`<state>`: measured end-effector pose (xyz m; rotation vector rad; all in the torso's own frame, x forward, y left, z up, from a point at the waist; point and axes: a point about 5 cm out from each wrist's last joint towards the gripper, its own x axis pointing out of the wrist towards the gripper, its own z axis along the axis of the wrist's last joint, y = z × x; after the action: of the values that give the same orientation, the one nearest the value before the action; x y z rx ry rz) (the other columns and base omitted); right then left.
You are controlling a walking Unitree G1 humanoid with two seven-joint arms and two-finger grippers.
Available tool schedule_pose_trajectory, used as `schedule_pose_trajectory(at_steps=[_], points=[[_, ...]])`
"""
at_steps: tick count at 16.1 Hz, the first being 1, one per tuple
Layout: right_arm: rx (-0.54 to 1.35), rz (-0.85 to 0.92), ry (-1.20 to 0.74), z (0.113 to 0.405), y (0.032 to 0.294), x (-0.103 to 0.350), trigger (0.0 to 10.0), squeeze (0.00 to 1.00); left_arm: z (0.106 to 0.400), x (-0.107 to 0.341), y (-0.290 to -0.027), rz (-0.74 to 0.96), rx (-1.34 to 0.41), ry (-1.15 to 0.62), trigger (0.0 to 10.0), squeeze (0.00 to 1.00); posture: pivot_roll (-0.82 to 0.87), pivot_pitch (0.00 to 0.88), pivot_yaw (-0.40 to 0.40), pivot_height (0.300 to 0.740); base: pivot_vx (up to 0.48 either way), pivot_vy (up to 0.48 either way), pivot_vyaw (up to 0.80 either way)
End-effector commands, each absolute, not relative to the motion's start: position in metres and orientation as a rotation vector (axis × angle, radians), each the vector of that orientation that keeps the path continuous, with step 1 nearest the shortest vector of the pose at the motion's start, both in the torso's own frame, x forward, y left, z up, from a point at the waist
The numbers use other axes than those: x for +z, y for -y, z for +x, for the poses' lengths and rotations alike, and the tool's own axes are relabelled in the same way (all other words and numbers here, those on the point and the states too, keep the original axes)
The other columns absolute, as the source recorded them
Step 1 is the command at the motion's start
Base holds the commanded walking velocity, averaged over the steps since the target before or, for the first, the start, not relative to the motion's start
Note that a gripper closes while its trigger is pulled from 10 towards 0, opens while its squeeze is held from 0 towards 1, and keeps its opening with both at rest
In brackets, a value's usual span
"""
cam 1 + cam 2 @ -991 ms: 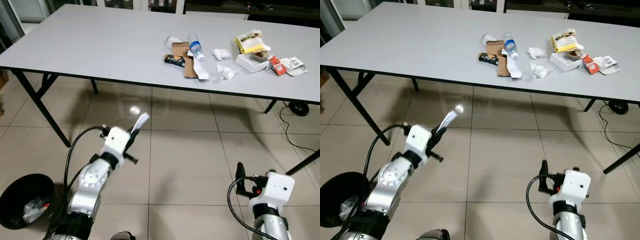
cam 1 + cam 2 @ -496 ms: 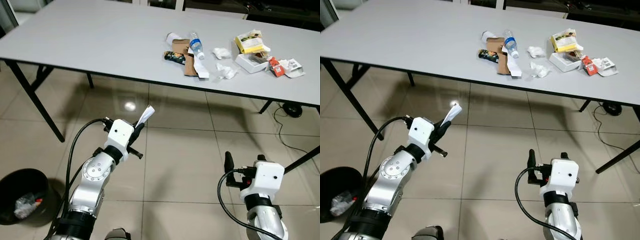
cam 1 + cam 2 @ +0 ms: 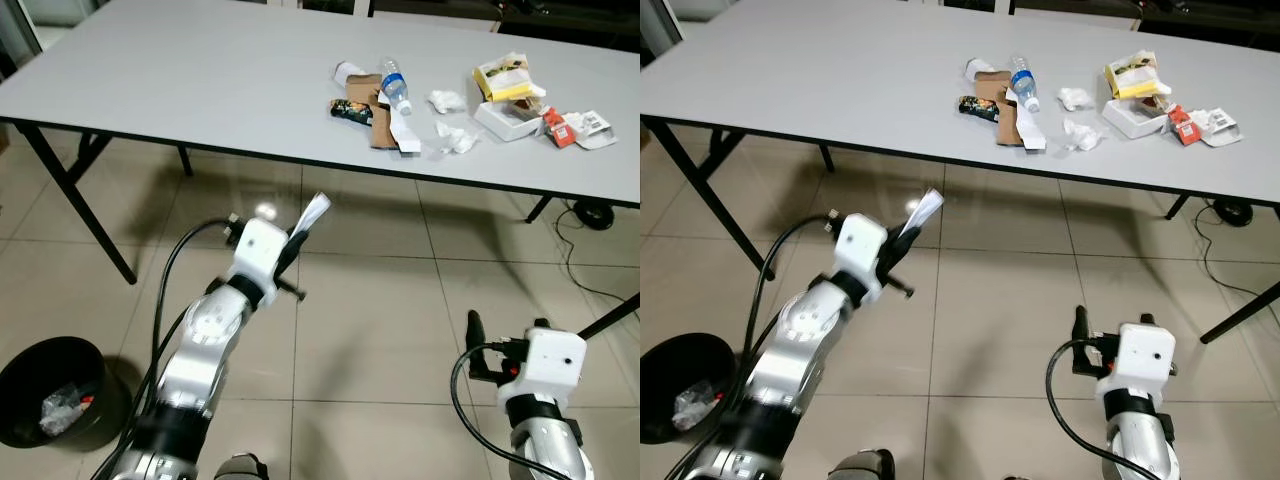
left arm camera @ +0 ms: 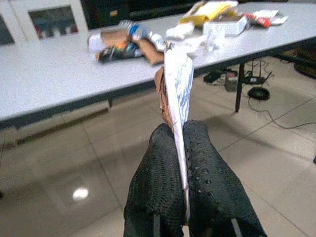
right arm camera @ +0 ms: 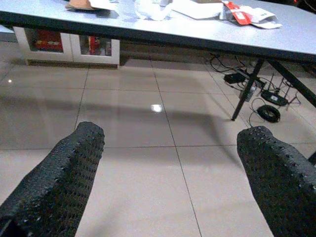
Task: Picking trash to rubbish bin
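My left gripper (image 3: pixel 292 246) is shut on a white strip of paper (image 3: pixel 314 211), held up over the tiled floor in front of the grey table (image 3: pixel 180 80). In the left wrist view the paper (image 4: pixel 177 81) stands upright, pinched between the two black fingers (image 4: pixel 160 163). My right gripper (image 5: pixel 170 148) is open and empty, at about table height over the floor on the right. A black rubbish bin (image 3: pixel 58 343) stands on the floor at my far left with some trash inside. More trash lies on the table: a plastic bottle (image 3: pixel 393 88), brown cardboard (image 3: pixel 372 112) and crumpled tissue (image 3: pixel 455 138).
A yellow packet (image 3: pixel 503 78), a white box (image 3: pixel 508 120) and a red wrapper (image 3: pixel 555 126) lie at the table's right end. Black table legs (image 3: pixel 80 205) stand to the left, and cables (image 3: pixel 585 255) run on the floor at right.
My left gripper has moved up and to the right with the paper, closer to the table edge. The view has shifted a little. The right gripper stays open, at about table height.
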<state>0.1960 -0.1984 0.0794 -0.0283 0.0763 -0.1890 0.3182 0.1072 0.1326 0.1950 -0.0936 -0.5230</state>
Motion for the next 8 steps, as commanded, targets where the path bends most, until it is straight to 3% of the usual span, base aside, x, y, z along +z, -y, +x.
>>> schedule_pose_trajectory(at_steps=[1,8], points=[[-0.231,-0.019,-0.091,0.192,0.203,0.075,10.0,0.0,0.322,0.131,-0.102,0.193,-0.541,0.079,10.0,0.0,0.15,0.106,-0.037,0.74,0.0,0.0,0.0],[-0.227,-0.016,-0.095,0.195,0.206,0.075,10.0,0.0,0.308,0.097,-0.135,0.27,-0.423,-0.027,10.0,0.0,0.17,0.112,-0.075,0.74,0.0,0.0,0.0]])
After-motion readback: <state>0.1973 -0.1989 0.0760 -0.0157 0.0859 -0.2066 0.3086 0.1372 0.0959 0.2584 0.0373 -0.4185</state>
